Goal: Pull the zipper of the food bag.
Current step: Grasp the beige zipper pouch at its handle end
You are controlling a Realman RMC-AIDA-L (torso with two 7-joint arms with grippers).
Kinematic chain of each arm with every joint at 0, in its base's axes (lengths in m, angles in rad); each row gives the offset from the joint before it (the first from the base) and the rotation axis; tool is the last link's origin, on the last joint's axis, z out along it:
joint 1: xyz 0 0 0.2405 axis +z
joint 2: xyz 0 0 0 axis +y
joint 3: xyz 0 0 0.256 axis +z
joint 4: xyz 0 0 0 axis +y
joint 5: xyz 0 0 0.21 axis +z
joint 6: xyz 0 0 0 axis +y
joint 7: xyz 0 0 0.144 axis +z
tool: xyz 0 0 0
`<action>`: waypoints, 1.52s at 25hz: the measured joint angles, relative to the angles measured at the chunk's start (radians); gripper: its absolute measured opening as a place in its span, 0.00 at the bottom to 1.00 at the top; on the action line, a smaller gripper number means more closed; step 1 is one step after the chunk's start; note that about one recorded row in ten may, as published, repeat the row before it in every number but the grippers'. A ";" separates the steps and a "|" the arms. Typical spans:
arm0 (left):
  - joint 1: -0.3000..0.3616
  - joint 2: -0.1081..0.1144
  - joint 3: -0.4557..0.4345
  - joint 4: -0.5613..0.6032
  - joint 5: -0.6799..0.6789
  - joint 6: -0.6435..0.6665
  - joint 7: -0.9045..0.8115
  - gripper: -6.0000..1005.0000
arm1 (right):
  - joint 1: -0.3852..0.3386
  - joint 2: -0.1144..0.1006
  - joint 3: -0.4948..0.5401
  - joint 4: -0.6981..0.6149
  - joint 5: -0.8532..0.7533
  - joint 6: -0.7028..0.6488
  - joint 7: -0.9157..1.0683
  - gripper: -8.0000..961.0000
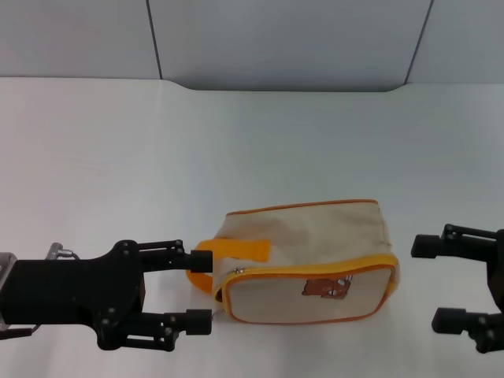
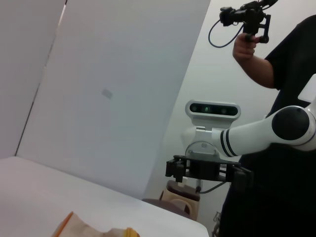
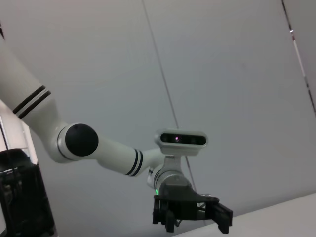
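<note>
left gripper (image 1: 201,291) open at food bag (image 1: 307,264) left end; right gripper (image 1: 429,283) open, apart

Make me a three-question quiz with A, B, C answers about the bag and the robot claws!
1. Where is the left claw?
A. At the bag's strap end
B. Above the bag
C. Far behind the bag

2. What colour is the strap?
A. Blue
B. Orange
C. Green

3. How is the right claw?
A. Open
B. Shut on the bag
C. Holding a cup

Answers: 1 A, its fingertips sit beside the bag at that end. 2 B, it matches the orange trim. 3 A, its fingers are spread, apart from the bag.
</note>
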 joint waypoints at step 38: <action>-0.040 -0.083 0.032 -0.081 0.066 -0.528 0.158 0.78 | 0.007 0.013 -0.022 -0.001 -0.014 0.043 -0.010 0.87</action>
